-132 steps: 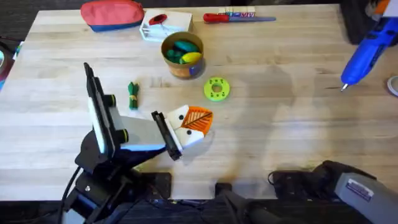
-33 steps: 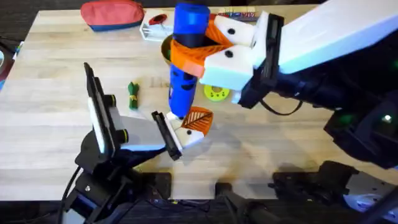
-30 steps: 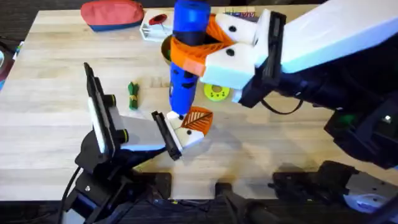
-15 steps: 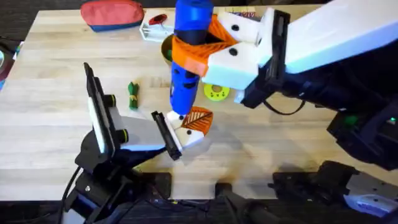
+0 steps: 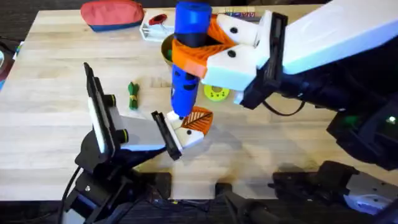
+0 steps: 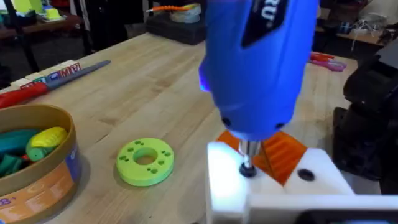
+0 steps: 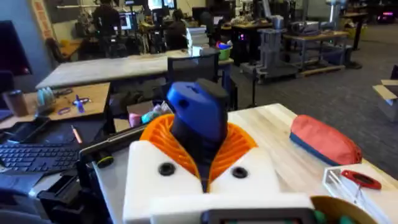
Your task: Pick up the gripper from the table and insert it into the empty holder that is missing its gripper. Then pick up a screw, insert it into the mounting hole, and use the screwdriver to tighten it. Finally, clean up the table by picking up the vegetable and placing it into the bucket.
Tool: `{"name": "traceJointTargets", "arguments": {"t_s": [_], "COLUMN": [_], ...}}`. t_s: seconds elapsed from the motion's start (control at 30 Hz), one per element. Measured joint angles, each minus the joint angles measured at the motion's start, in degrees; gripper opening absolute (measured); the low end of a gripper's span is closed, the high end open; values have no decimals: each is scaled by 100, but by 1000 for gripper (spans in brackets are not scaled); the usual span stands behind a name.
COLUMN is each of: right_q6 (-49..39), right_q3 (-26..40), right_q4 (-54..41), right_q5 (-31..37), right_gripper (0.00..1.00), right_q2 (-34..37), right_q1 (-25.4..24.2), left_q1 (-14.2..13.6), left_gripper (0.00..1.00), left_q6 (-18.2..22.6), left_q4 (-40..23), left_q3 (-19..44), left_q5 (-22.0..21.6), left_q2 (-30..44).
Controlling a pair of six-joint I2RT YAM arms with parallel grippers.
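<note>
My right gripper [image 5: 198, 48] [image 7: 199, 146] is shut on the blue screwdriver [image 5: 186, 59] [image 6: 258, 62] [image 7: 198, 115] and holds it upright. The tip rests on a small dark screw [image 6: 247, 169] in the white holder [image 5: 180, 127] [image 6: 231, 183] of my left gripper [image 5: 196, 122] [image 6: 277, 149]. The left gripper lies low over the table, shut, with the orange gripper [image 5: 199, 117] [image 6: 285, 152] seated between its white blocks. To its left on the wood lies the dark green vegetable [image 5: 132, 94]. The tan bucket [image 5: 166, 51] [image 6: 43, 171], holding toy produce, stands mostly hidden behind the screwdriver.
A lime-green disc [image 5: 216, 93] [image 6: 145, 162] lies just right of the screwdriver. At the back edge sit a red pouch [image 5: 112, 14] [image 7: 323, 140], a white tray [image 5: 154, 26] and a red-handled knife [image 6: 37, 87]. The right arm spans the table's right half.
The right arm brought the blue screwdriver from the far right edge to my left gripper's white block. Over the last second it has barely shifted.
</note>
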Motion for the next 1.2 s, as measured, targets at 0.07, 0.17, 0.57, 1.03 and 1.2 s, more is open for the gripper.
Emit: {"name": "traceJointTargets", "arguments": {"t_s": [0.07, 0.17, 0.57, 1.03, 1.2], "right_q6": [2, 2, 2, -514, -1761], "right_q3": [0, 0, -14, -28, -28], "right_q4": [-78, -148, 124, 539, -262], "right_q5": [6, 26, 15, -20, 392], "right_gripper": [7, 7, 7, 6, 6], "right_q2": [-1, -25, -25, -275, 134], "right_q1": [-2, -2, -2, -1457, -2286], "left_q1": [0, 0, 0, 0, 0], "left_gripper": [6, 6, 6, 6, 6], "left_q6": [-2, -4, -2, 0, 0], "left_q4": [-2, -2, 0, 0, 0], "left_q3": [0, 0, 0, 0, 0], "left_q5": [2, 0, -2, -4, -2], "left_q2": [0, 0, 0, 0, 0]}}
